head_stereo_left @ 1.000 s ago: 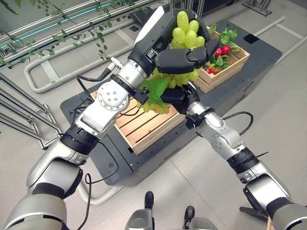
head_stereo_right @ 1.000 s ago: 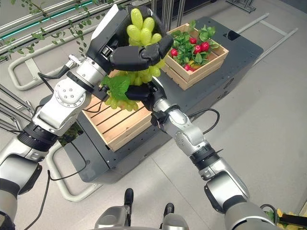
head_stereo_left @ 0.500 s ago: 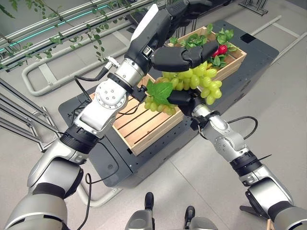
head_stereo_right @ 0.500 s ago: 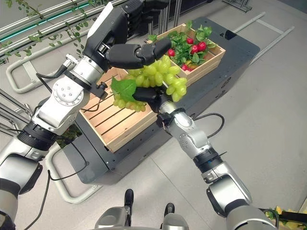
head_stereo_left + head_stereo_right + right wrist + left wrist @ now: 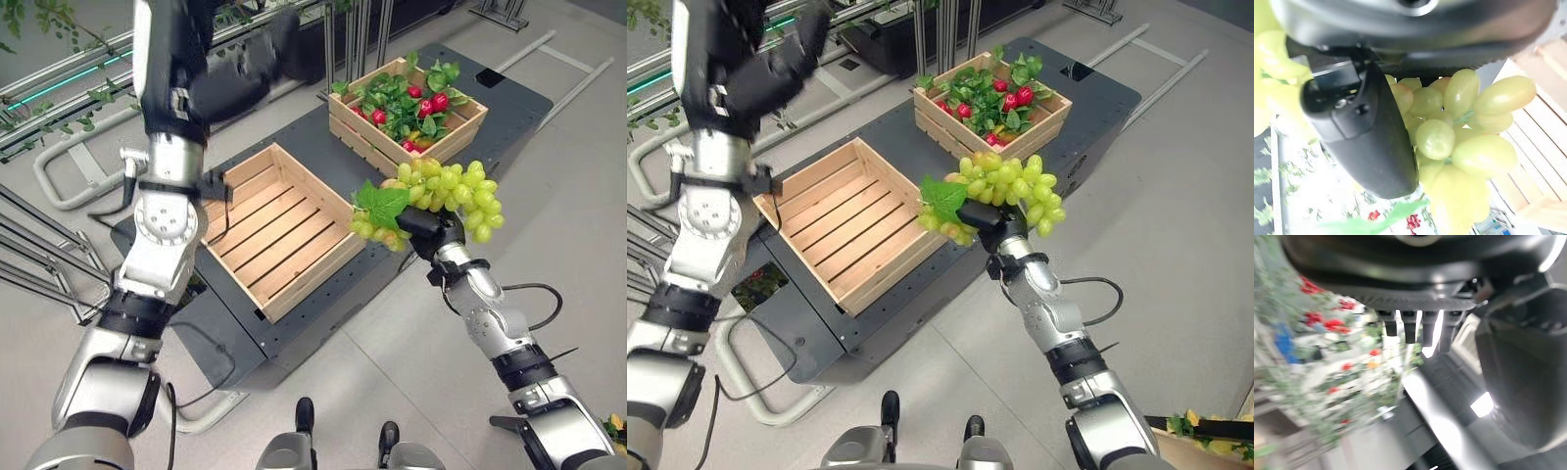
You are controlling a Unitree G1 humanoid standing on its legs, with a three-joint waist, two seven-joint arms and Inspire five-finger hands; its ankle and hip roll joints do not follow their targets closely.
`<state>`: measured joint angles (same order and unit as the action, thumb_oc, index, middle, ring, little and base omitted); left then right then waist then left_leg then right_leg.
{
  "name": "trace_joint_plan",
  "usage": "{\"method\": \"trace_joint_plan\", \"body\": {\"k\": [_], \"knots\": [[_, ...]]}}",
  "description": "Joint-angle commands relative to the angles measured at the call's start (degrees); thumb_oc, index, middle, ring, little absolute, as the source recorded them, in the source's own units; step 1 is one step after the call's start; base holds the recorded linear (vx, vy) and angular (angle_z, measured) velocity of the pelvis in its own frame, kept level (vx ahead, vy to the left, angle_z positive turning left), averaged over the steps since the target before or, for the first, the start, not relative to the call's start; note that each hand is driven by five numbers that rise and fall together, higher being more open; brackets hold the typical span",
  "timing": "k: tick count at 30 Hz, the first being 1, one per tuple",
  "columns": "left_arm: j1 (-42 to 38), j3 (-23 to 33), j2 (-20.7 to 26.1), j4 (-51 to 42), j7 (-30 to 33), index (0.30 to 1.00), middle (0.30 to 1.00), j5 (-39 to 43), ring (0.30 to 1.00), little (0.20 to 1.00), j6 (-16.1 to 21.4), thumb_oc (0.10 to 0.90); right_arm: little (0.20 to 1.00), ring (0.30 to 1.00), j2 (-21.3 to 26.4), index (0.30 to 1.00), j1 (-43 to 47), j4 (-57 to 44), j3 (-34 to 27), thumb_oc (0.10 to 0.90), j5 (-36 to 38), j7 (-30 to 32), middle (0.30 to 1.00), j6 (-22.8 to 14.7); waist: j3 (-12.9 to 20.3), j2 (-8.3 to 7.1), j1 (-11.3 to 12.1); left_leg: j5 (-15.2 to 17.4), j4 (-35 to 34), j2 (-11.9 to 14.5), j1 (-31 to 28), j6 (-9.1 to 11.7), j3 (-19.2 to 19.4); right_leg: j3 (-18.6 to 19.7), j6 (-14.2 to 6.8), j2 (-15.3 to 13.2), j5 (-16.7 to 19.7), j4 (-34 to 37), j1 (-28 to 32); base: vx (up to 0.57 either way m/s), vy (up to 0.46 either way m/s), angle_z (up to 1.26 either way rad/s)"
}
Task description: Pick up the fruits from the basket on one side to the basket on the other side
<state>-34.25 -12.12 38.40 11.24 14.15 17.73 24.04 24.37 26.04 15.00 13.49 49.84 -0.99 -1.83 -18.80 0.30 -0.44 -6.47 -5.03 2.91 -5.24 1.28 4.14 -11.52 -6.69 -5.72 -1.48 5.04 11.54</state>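
Left eye view: the right hand [image 5: 431, 226] is closed round a bunch of pale green grapes with a green leaf [image 5: 431, 194], held in the air beyond the near right corner of the empty slatted wooden crate [image 5: 276, 226]. This looks like the carry step; next the bunch must go off to the right, away from the dark platform.

Right eye view: the left hand [image 5: 759, 73] is raised, fingers opened wide, holding nothing, leaving open room.

Right wrist view: the thumb presses the grapes.
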Motion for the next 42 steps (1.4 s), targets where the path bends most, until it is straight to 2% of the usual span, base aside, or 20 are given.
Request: {"method": "trace_joint_plan", "body": {"k": [1,6,8,10,11,12,14,15,16,21,29,32,33,34,35,36,37,39,40,42], "knots": [[6.00,2.79,-5.64,1.32,2.47,0.900,0.900,-2.83,0.900,0.900,6.62,0.800,0.300,0.300,-1.57,0.300,-4.83,-6.66,-4.76,0.400,-1.69,-5.76,0.300,-12.29,14.11,-0.81,-0.65,6.74,0.03,2.98,-3.07,3.32,-1.32,2.15,1.55,-0.46,1.83,-0.04,-1.95,0.01,-0.066,-0.14],[15.74,2.27,-10.22,-5.89,2.50,0.900,0.900,-10.89,0.900,0.900,6.66,0.800,0.300,0.300,-2.33,0.300,-11.20,-13.01,-7.86,0.400,-2.37,-6.85,0.300,-12.56,13.66,-1.58,-1.20,6.68,0.03,3.63,-3.65,3.13,-0.45,3.32,1.58,0.03,2.16,-0.04,-2.13,-0.03,-0.066,-0.18],[18.67,2.48,-10.31,-7.64,1.30,0.900,0.900,-10.37,0.900,0.900,6.30,0.800,0.300,0.300,-1.62,0.300,-12.20,-15.12,-9.00,0.400,-2.01,-7.17,0.300,-11.63,13.02,-2.13,-1.42,6.34,0.91,3.43,-3.73,2.93,0.08,4.13,1.92,0.13,2.75,-0.58,-2.60,-0.09,0.006,-0.24],[19.65,2.90,-10.50,-7.81,1.35,0.900,0.900,-9.21,0.900,0.900,6.36,0.800,0.300,0.300,-0.88,0.300,-11.94,-15.38,-9.15,0.400,-1.43,-7.60,0.300,-11.24,12.64,-2.74,-1.15,7.76,4.33,1.92,-3.08,2.54,-2.00,5.64,2.19,0.01,3.08,-0.90,-2.95,-0.07,0.039,-0.37],[20.48,3.53,-10.44,-7.63,2.65,0.900,0.900,-9.62,0.900,0.900,6.82,0.800,0.300,0.300,-0.22,0.300,-10.84,-15.01,-8.80,0.400,-0.45,-8.54,0.300,-10.78,11.99,-3.82,-0.64,11.46,11.10,-0.42,-1.36,2.07,-5.31,7.68,2.44,-0.67,3.28,-1.78,-3.59,-0.08,0.111,-0.53],[22.28,4.89,-10.23,-7.74,4.72,0.900,0.900,-10.25,0.900,0.900,7.13,0.800,0.300,0.300,0.36,0.300,-8.88,-14.50,-7.78,0.400,0.96,-10.13,0.300,-9.67,11.07,-4.61,0.88,15.11,17.70,-4.48,1.37,0.82,-11.87,11.07,2.77,-0.79,3.02,-3.17,-4.42,-0.15,0.177,-1.05],[23.04,5.92,-9.76,-9.02,7.09,0.900,0.900,-11.35,0.900,0.900,6.58,0.800,0.300,0.300,-0.19,0.300,-5.63,-13.61,-5.12,0.400,0.82,-10.92,0.300,-10.32,10.04,-3.06,3.12,12.79,12.53,-7.96,2.07,-1.11,-19.72,14.51,2.77,1.22,2.69,-5.63,-6.44,-0.22,0.191,-1.66],[21.22,5.69,-7.88,-8.38,6.95,0.900,0.900,-9.87,0.900,0.900,6.68,0.800,0.300,0.300,-1.22,0.300,-2.92,-11.79,-3.31,0.400,-0.35,-8.87,0.300,-12.32,9.34,-2.29,2.90,12.11,10.83,-7.94,1.58,-2.35,-18.23,15.68,2.27,1.45,2.43,-7.84,-8.79,-0.21,0.150,-1.72],[20.74,5.52,-7.88,-8.08,6.75,0.900,0.900,-9.82,0.900,0.900,6.58,0.800,0.300,0.300,-1.43,0.300,-2.72,-11.73,-3.22,0.400,-0.43,-8.07,0.300,-12.55,9.25,-2.18,2.73,11.98,10.61,-7.57,1.55,-2.41,-17.46,15.64,2.17,1.36,2.52,-8.10,-9.14,-0.23,0.163,-2.03],[12.79,1.33,-7.66,-4.17,10.11,0.900,0.900,-11.99,0.900,0.900,3.09,0.800,0.300,0.300,-2.74,0.300,1.32,-10.39,-1.59,0.400,-0.79,-5.10,0.300,-12.72,7.84,-1.82,0.68,11.82,7.88,-9.07,1.39,-3.09,-18.01,17.85,-1.21,-0.60,9.12,-5.23,-15.32,-0.30,0.126,-0.77],[13.71,0.29,-9.78,-4.80,9.45,0.900,0.900,-8.70,0.900,0.900,2.31,0.800,0.300,0.300,-2.61,0.300,-4.07,-10.79,-2.68,0.400,0.23,-6.79,0.300,-11.06,9.71,-1.85,-1.72,14.20,8.29,-9.78,-0.23,-4.33,-13.85,19.10,-2.28,-1.17,10.95,-3.72,-16.38,-0.07,0.132,-0.28],[15.71,0.41,-10.32,-5.32,10.96,0.900,0.900,-10.24,0.900,0.900,0.72,0.800,0.300,0.300,-3.57,0.300,-5.07,-11.19,-2.55,0.400,0.99,-8.26,0.300,-9.86,9.33,-1.80,-0.68,13.39,7.01,-9.82,-1.20,-4.21,-12.55,14.67,-2.27,-1.29,11.65,-8.49,-17.39,-0.13,0.041,-0.44],[17.40,2.03,-9.24,-5.58,12.31,0.900,0.900,-10.98,0.900,0.900,0.63,0.800,0.300,0.300,-3.91,0.300,-3.81,-10.59,-2.11,0.400,1.82,-11.25,0.300,-8.36,8.43,-0.79,1.69,12.01,6.50,-8.39,-1.31,-3.95,-8.24,6.49,-1.52,-1.34,8.79,-19.42,-17.03,-0.24,0.078,-0.88],[17.68,2.48,-8.97,-5.69,12.31,0.900,0.900,-11.11,0.900,0.900,0.88,0.800,0.300,0.300,-3.93,0.300,-3.43,-10.42,-1.97,0.400,1.80,-11.59,0.300,-8.27,8.37,-0.50,2.13,11.45,6.38,-8.04,-1.02,-3.95,-7.55,5.53,-1.19,-1.20,8.16,-21.22,-17.15,-0.33,0.126,-1.78],[18.10,3.79,-8.38,-6.55,12.11,0.900,0.900,-10.78,0.900,0.900,0.74,0.800,0.300,0.300,-3.53,0.300,-2.42,-9.88,-1.67,0.400,1.25,-12.33,0.300,-7.62,8.35,0.50,3.47,10.17,6.83,-7.00,0.15,-4.18,-6.38,4.09,-0.06,1.04,3.43,-29.19,-16.03,-0.18,0.066,-1.68],[18.12,4.07,-8.28,-6.78,12.14,0.900,0.900,-10.58,0.900,0.900,0.67,0.800,0.300,0.300,-3.47,0.300,-2.16,-9.71,-1.55,0.400,1.06,-12.45,0.300,-7.53,8.43,0.47,3.77,10.08,7.13,-6.98,0.42,-4.20,-6.29,3.89,0.19,1.44,2.42,-30.04,-15.80,-0.19,0.017,-1.51],[18.45,4.66,-8.25,-7.17,13.15,0.900,0.900,-10.55,0.900,0.900,0.59,0.800,0.300,0.300,-3.71,0.300,-2.01,-9.68,-0.66,0.400,-0.18,-13.25,0.300,-7.55,8.80,-0.21,4.67,9.87,8.56,-7.42,1.77,-4.14,-6.13,3.26,0.72,2.66,-0.21,-29.35,-13.69,-0.09,-0.050,-0.54],[19.00,5.08,-8.44,-7.38,14.01,0.900,0.900,-10.82,0.900,0.900,0.54,0.800,0.300,0.300,-3.86,0.300,-2.39,-9.59,0.07,0.400,-1.06,-14.19,0.300,-7.78,9.46,-1.42,5.50,9.78,10.11,-7.92,3.28,-3.62,-5.32,2.98,1.51,2.92,-1.94,-23.49,-9.53,-0.10,-0.134,-0.53],[19.44,5.10,-8.95,-6.16,14.85,0.900,0.900,-9.24,0.900,0.900,0.88,0.800,0.300,0.300,-3.82,0.300,-3.57,-8.98,0.97,0.400,-2.49,-15.45,0.300,-8.63,10.69,-3.01,6.45,10.08,11.76,-8.06,5.33,-2.74,-3.89,2.31,1.95,1.19,-2.50,-12.12,-5.02,-0.11,-0.194,-0.59],[18.93,4.02,-10.48,-4.19,16.26,0.900,0.900,-5.68,0.900,0.900,0.11,0.800,0.300,0.300,-3.17,0.300,-2.92,-8.56,2.29,0.400,-3.20,-15.35,0.300,-8.48,10.52,-3.02,5.64,8.59,10.42,-7.28,5.96,-1.87,-3.17,5.38,2.17,3.01,-0.20,-8.01,-5.11,-0.10,-0.123,-0.37]]}}
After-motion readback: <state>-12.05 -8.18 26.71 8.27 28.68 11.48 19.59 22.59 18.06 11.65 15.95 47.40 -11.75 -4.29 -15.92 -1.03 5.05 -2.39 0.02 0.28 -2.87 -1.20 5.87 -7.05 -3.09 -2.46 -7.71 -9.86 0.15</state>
